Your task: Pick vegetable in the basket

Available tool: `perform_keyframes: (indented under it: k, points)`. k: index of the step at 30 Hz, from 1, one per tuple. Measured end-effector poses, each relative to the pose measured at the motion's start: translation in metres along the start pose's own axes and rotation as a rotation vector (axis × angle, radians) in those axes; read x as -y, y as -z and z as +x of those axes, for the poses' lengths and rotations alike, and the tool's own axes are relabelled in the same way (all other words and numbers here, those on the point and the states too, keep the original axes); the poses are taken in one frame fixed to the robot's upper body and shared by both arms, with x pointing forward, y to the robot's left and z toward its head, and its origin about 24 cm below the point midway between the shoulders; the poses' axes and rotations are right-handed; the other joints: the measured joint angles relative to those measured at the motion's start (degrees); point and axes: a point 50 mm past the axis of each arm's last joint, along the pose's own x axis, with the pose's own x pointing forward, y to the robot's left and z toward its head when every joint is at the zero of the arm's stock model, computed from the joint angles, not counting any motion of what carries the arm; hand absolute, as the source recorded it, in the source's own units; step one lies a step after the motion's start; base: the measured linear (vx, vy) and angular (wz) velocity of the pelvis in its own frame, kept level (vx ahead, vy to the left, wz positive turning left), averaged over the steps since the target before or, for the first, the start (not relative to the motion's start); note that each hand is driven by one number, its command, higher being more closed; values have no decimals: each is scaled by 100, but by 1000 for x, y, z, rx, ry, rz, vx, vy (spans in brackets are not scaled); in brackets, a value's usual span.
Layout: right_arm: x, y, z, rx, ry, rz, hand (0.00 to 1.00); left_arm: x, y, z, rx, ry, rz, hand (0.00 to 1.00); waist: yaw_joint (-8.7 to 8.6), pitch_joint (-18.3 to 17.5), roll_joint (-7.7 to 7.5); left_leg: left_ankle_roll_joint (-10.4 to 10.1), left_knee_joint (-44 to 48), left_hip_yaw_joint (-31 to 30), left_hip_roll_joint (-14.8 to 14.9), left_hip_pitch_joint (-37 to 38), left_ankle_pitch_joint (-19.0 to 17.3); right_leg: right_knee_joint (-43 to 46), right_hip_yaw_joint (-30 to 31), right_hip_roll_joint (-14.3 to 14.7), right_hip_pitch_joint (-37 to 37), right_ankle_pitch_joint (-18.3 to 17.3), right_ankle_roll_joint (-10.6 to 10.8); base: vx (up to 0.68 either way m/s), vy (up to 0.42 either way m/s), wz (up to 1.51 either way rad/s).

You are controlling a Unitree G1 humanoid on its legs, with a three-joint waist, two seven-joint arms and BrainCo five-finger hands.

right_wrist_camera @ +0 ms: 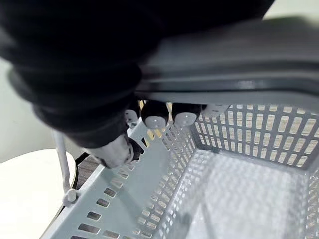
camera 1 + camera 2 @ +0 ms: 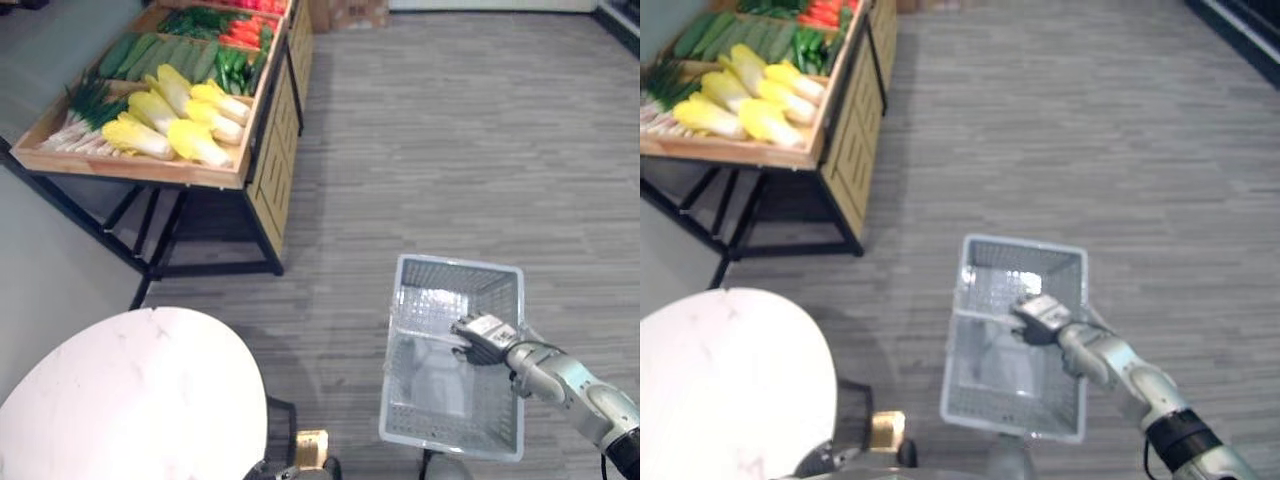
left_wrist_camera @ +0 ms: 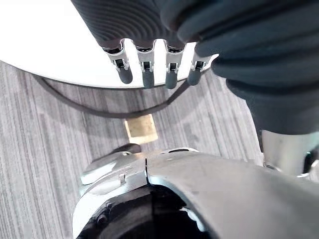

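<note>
Well apart from the desk (image 2: pixel 140 170) where the vegetables (image 2: pixel 165 115) lie, the right hand (image 2: pixel 485 338) is clamped on the empty basket (image 2: pixel 455 268), the left hand (image 3: pixel 148 69) slack-fingered; walking up to the desk seemingly comes next.

Pale grey basket (image 2: pixel 452 440) with slotted walls; grey floor (image 2: pixel 450 130) in plank grain; white table (image 2: pixel 130 400), faintly veined; tan wooden crate (image 2: pixel 130 170) on a black frame (image 2: pixel 215 268); yellow-and-white cabbages (image 2: pixel 170 120), green-topped white leeks (image 2: pixel 85 115), green cucumbers (image 2: pixel 150 55), red vegetables (image 2: pixel 243 32)
</note>
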Motion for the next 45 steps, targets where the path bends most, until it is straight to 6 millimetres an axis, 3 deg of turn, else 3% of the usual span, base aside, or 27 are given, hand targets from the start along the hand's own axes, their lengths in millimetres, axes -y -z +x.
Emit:
perform_keyframes:
  k: [1, 2, 4, 6, 7, 10, 11, 12, 15, 17, 20, 21, 22, 23, 25, 28, 30, 32, 33, 34, 35, 37, 39, 41, 43, 44, 45]
  points:
    - [7, 1, 3, -18, 59, 17, 100, -3, 1, 0, -3, -6, 8, 0, -21, 58, -76, 43, -2, -13, -34, 175, -22, 671, 34, -86, -241, 229, -231, -26, 67, 13]
    - [10, 3, 3, -25, 80, 23, 100, -4, 4, -1, -12, -5, 18, 0, -87, 93, -70, 130, -10, -61, -3, 394, -43, 1275, 56, -124, -454, 494, -152, 67, 13, 16]
    - [9, 1, 3, -23, 79, 29, 100, -4, 4, -1, -12, -5, 22, 0, -120, 103, -89, 124, 4, -172, 110, 518, -119, 1258, -157, -79, -492, 58, -205, 148, -31, 22]
    - [9, 0, 5, -20, 85, 35, 100, -7, 1, 0, -7, -10, 24, 0, -118, 110, -79, 91, -12, -202, 208, 493, -144, 376, -356, 68, -528, -58, -211, 225, -93, 13]
    - [9, 0, 5, -22, 83, 38, 100, -5, 1, 0, -5, -4, 19, 0, -145, 129, -49, 53, -29, -291, 253, 448, -164, -689, -448, 173, -455, 5, -125, 315, -181, 35]
    - [11, 7, 2, -51, 96, 39, 100, -3, -5, 2, 2, -1, 11, 0, -267, 165, -86, -178, -44, -535, 278, 541, -256, -2598, -123, 166, -223, 189, 86, 409, -288, 54]
    - [14, 13, -1, -82, 110, 38, 100, -4, -6, 3, 2, -4, 7, 0, -260, 200, -33, -379, -22, -701, 373, 691, -450, -2662, -123, 153, -119, 654, 78, 511, -405, 60]
    - [15, 17, -2, -104, 115, 39, 100, 0, -9, 3, 10, 2, 2, 0, -253, 205, 47, -429, 7, -771, 486, 703, -489, -2445, -203, 216, -161, 771, 72, 435, -354, 60]
    - [23, 26, -3, -157, 134, 16, 100, 14, -17, 4, 39, 31, -18, 0, -222, 171, 450, -482, 501, -1027, 903, 596, -285, -1537, -505, 505, -271, 67, -173, 371, -300, 28]
    - [17, 27, -6, -164, 118, 24, 100, 12, -15, 4, 34, 27, -15, 0, -253, 175, 401, -489, 1194, -1201, 953, 399, 36, -1172, -668, 485, -128, -351, -240, 416, -360, 38]
    - [8, 27, -12, -173, 89, 35, 100, 9, -17, 4, 48, 17, -19, 0, -226, 201, 336, -639, 2788, -1390, 939, -257, 1186, -1157, -827, 486, 407, -709, -358, 375, -256, 22]
    - [4, 27, -13, -176, 81, 40, 100, 8, -17, 4, 47, 14, -24, 0, -190, 219, 308, -642, 3363, -1384, 936, -465, 1838, -1317, -851, 499, 739, -799, -413, 373, -151, 7]
    - [3, 27, -14, -179, 76, 42, 100, 8, -18, 4, 51, 11, -25, 0, -174, 223, 302, -661, 3893, -1268, 943, -663, 1857, -1466, -863, 506, 985, -844, -469, 434, -142, -2]
    - [2, 27, -15, -181, 73, 44, 100, 5, -21, 5, 63, 2, -30, 0, -110, 232, 278, -505, 4663, -924, 942, -1053, 1491, -1726, -869, 502, 1324, -867, -506, 352, -91, -7]
    - [1, 27, -16, -186, 69, 46, 100, 3, -23, 5, 75, -8, -34, 0, -43, 242, 246, -299, 4922, -439, 915, -1471, 1085, -2054, -889, 491, 1716, -882, -531, 290, -47, -3]
    - [0, 27, -16, -190, 69, 48, 100, 1, -27, 5, 87, -20, -50, 0, 109, 237, 209, -195, 4325, 182, 880, -2008, 771, -2331, -916, 423, 2042, -861, -489, 318, 39, -5]
    - [-1, 27, -16, -191, 67, 51, 100, 0, -28, 5, 94, -29, -55, 0, 108, 247, 177, -216, 3018, 547, 730, -2074, 775, -2458, -1022, 279, 2228, -857, -338, 301, 135, 11]
    - [-4, 27, -17, -193, 60, 55, 100, 3, -25, 4, 86, -36, -61, 0, 77, 210, 239, -350, 562, 562, 404, -1810, 1426, -2650, -1119, 203, 2500, -933, -73, 337, 219, 13]
    - [-4, 27, -17, -193, 59, 54, 100, 5, -23, 3, 80, -35, -64, 0, 79, 181, 295, -366, 131, 476, 384, -1757, 1685, -2700, -1116, 244, 2568, -981, 30, 352, 268, 0]
    - [-4, 27, -17, -193, 59, 53, 100, 8, -19, 2, 72, -29, -68, 0, 84, 118, 397, -356, -98, 363, 425, -1780, 1852, -2737, -1116, 325, 2630, -1053, 152, 421, 331, 18]
    - [-13, 24, -13, -200, 50, 96, 100, 5, -16, 2, 58, -44, -78, 0, 81, 37, 318, -58, -60, 248, 278, -1797, 1990, -2760, -1120, 280, 2832, -1191, 347, 418, 317, 28]
    - [-16, 19, -11, -170, 36, 94, 100, -6, -17, 2, 67, -72, -58, 0, 126, 33, 33, 93, 212, 348, 6, -1869, 1633, -2810, -1040, 36, 2974, -1123, 360, 332, 229, 34]
    - [-12, 18, -8, -159, 45, 87, 100, -4, -12, 1, 51, -72, -78, 0, 229, 16, 18, 171, 476, 449, -122, -1824, 1347, -2800, -872, -132, 3073, -871, 422, 265, 186, -1]
    - [-12, 16, -7, -146, 46, 86, 100, 0, -12, 1, 48, -65, -80, 0, 302, -20, 26, 298, 388, 456, -283, -1625, 1181, -2253, -686, -333, 2926, -809, 460, 296, 227, -3]
    - [-13, 12, -4, -132, 55, 102, 100, -1, -7, 0, 31, -57, -34, 0, 332, -38, -78, 336, -17, 463, -507, -1192, 1156, -407, -235, -625, 2141, -628, 603, 232, 184, 8]
    - [-14, 9, -3, -128, 58, 111, 100, -2, -6, 0, 25, -58, -23, 0, 329, -34, -108, 353, -105, 456, -541, -1069, 1145, 158, -75, -670, 1863, -404, 641, 241, 154, 0]
    - [-17, 4, 1, -115, 60, 132, 100, -5, -3, 0, 14, -57, 7, 0, 307, -40, -141, 392, -311, 446, -579, -772, 1117, 1106, 318, -647, 1357, 375, 742, 281, 125, 3]
